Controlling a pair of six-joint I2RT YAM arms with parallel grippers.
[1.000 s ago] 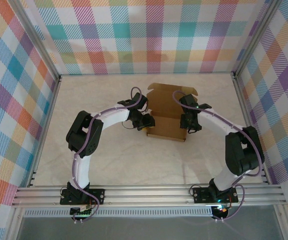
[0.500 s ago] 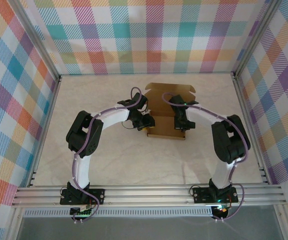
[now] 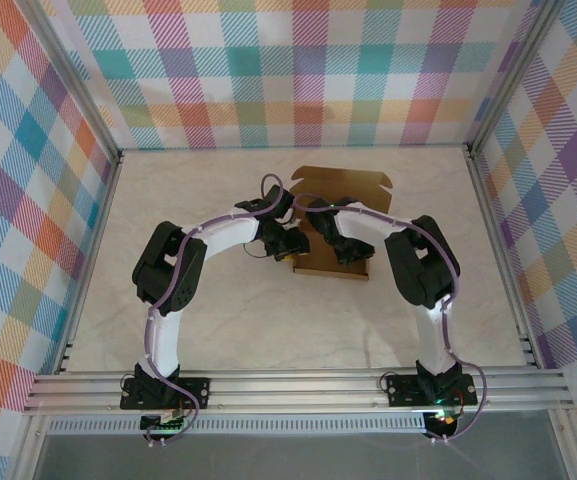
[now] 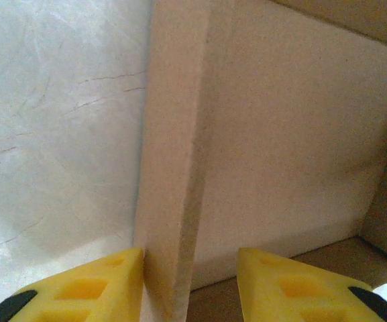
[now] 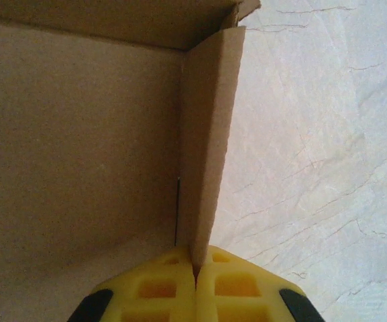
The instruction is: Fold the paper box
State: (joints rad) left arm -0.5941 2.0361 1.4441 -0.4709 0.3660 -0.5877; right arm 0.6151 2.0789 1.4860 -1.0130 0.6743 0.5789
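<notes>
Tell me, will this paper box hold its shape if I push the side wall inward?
Probably flexes: the paper box wall is thin card, pinched edge-on in the right gripper. Likely light, so it may slide on the smooth table. Its creased wall should hinge, not stay stiff.

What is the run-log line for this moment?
left claw: open, astride paper box left wall | right claw: shut on its right wall | fold: unfinished

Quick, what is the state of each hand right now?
Left hand: open, astride a wall of the paper box.
Right hand: closed, pinching a box wall.
</notes>
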